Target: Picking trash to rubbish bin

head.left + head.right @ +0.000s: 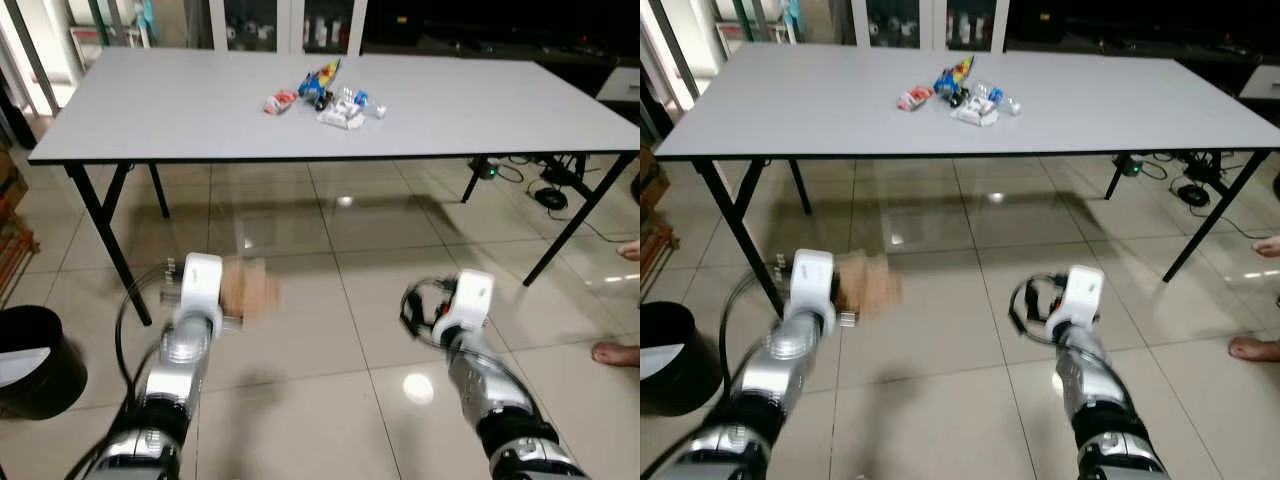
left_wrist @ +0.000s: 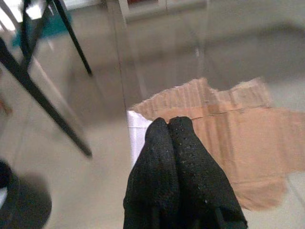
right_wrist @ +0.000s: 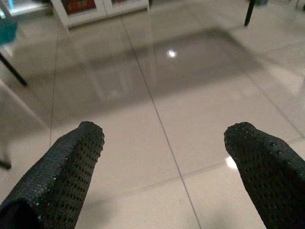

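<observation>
Carrying a torn piece of brown cardboard (image 2: 228,143) in the left claw (image 2: 174,131), black fingers pressed together on the scrap's white-edged corner, the rest of the sheet sticking out beyond the tips. Holding it low and forward over the tiled floor (image 1: 330,330), probably so the flat scrap hangs free and does not catch on the arm on the way to disposal. Blurring in the head views, cardboard (image 1: 248,290) showing just past the left wrist.

Keeping the right claw (image 3: 164,157) empty, its two fingers spread well apart above bare tile, likely ready for a later pickup.

Sitting at the far left edge near the left arm: a round black rubbish bin (image 1: 38,360) with a pale liner, on the floor, well apart from the held scrap and off to its left. Judging the step in hand as transport toward that bin, needing a turn leftward.

Lying ahead on the grey worktop (image 1: 150,100): a small heap of coloured wrappers (image 1: 325,95), far from both claws, untouched. Showing at the right edge: a person's bare feet (image 1: 615,352).
</observation>
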You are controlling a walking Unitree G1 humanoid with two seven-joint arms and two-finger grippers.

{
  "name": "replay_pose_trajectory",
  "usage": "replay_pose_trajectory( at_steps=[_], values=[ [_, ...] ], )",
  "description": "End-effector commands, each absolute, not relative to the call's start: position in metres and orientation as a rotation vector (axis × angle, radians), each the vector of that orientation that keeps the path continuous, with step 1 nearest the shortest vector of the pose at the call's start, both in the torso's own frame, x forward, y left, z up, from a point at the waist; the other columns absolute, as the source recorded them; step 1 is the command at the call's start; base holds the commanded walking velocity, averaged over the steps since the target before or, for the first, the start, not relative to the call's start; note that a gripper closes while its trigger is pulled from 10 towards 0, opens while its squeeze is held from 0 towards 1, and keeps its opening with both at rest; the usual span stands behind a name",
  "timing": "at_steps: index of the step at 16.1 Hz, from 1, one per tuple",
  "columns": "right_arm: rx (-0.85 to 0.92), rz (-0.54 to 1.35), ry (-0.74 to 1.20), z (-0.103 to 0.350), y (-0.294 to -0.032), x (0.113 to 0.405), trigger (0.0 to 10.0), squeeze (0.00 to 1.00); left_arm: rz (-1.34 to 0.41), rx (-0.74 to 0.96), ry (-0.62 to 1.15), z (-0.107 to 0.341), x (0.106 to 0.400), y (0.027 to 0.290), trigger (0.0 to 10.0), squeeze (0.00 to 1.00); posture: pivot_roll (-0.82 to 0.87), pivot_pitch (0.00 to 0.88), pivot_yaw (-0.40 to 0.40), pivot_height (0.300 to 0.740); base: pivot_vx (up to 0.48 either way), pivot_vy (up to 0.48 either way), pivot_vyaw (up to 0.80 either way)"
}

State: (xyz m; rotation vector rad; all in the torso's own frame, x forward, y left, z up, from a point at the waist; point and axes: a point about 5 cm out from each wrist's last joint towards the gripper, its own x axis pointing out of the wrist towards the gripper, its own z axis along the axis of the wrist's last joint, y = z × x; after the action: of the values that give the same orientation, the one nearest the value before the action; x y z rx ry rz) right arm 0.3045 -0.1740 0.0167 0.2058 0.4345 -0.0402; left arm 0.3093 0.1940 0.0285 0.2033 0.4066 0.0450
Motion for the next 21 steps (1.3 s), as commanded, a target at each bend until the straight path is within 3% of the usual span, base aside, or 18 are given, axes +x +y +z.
replay_pose_trajectory(
  at_steps=[1, 5, 6, 13, 21],
  values=[
    [0.153, -0.045, 0.573, -0.013, -0.182, 0.279, 10.0, 0.00, 0.029, 0.228, 0.523, 0.003, 0.291, 0.197, 10.0, 0.00, -0.05, 0.055, -0.090, 0.740, 0.307, 0.000, 0.00],
    [0.127, -0.029, 0.747, -0.047, -0.178, 0.244, 10.0, 0.00, 0.063, 0.228, 0.696, -0.023, 0.271, 0.200, 10.0, 0.00, -0.05, 0.054, -0.089, 0.740, 0.133, 0.000, 0.00],
    [0.139, -0.025, 0.779, -0.054, -0.177, 0.235, 10.0, 0.00, 0.058, 0.227, 0.752, -0.038, 0.252, 0.204, 10.0, 0.00, -0.05, 0.053, -0.088, 0.740, 0.000, 0.000, 0.00],
    [0.174, -0.043, 0.872, -0.071, -0.174, 0.210, 10.0, 0.00, 0.081, 0.196, 0.794, -0.053, 0.233, 0.198, 10.0, 0.00, -0.04, 0.038, -0.092, 0.740, 0.000, 0.000, 0.00],
    [0.137, -0.056, 0.934, -0.081, -0.178, 0.191, 10.0, 0.00, 0.105, 0.201, 0.845, -0.065, 0.212, 0.203, 10.0, 0.00, -0.04, 0.020, -0.090, 0.740, 0.000, 0.000, 0.78]
  ],
)
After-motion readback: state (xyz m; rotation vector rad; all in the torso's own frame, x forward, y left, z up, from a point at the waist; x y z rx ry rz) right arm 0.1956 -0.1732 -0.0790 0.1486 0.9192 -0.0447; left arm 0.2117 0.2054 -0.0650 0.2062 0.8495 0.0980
